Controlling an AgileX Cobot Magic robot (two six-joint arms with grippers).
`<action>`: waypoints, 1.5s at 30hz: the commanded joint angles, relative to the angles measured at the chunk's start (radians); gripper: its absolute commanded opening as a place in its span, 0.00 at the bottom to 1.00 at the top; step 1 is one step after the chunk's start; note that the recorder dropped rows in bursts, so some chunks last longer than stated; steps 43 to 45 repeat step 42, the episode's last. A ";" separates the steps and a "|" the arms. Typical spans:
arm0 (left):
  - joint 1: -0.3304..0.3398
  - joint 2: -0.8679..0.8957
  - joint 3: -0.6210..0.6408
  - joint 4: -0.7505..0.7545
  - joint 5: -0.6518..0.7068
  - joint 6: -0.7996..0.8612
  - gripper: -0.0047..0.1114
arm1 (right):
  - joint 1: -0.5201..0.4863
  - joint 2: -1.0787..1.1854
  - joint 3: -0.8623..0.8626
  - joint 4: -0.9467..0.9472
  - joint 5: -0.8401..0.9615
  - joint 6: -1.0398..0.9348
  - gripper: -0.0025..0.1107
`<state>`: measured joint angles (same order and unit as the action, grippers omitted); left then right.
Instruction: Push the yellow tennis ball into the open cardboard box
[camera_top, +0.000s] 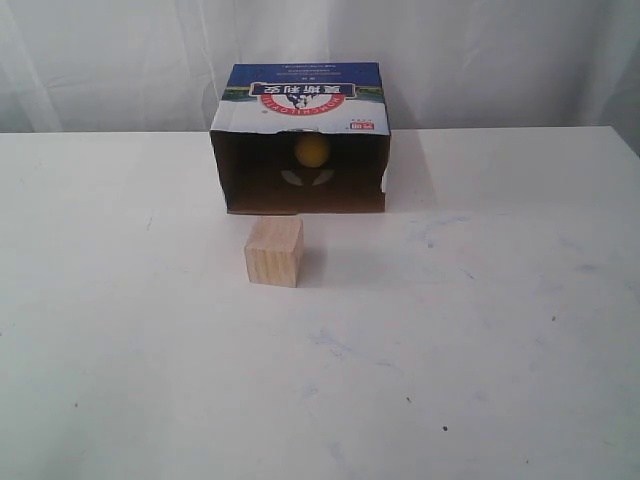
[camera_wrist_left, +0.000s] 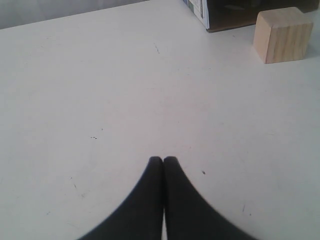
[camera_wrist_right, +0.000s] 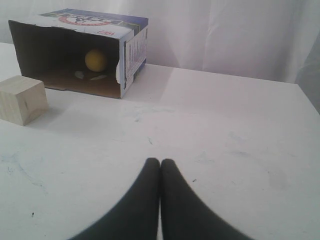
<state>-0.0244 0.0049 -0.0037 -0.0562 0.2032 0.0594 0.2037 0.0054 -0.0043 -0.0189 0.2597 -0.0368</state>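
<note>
Looks done from here: yellow tennis ball (camera_top: 312, 150) sits deep inside the open cardboard box (camera_top: 300, 97), wooden cube (camera_top: 274, 252) just outside its mouth, left gripper (camera_wrist_left: 163, 160) and right gripper (camera_wrist_right: 160, 161) both pinched closed on nothing, well clear, so next is probably just parking the arms.

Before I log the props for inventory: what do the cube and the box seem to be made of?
Cube: probably bare, unvarnished wood; pale, matte, with faint grain lines. Box: brown cardboard, raw and matte inside, with a printed blue-and-white top, possibly lightly coated.
</note>
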 joint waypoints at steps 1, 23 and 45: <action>0.003 -0.005 0.004 0.000 -0.001 -0.007 0.04 | -0.002 -0.005 0.004 -0.006 -0.007 -0.012 0.02; 0.003 -0.005 0.004 0.000 -0.001 -0.007 0.04 | -0.002 -0.005 0.004 -0.006 -0.007 0.023 0.02; 0.003 -0.005 0.004 0.000 -0.001 -0.007 0.04 | -0.002 -0.005 0.004 -0.006 -0.007 0.023 0.02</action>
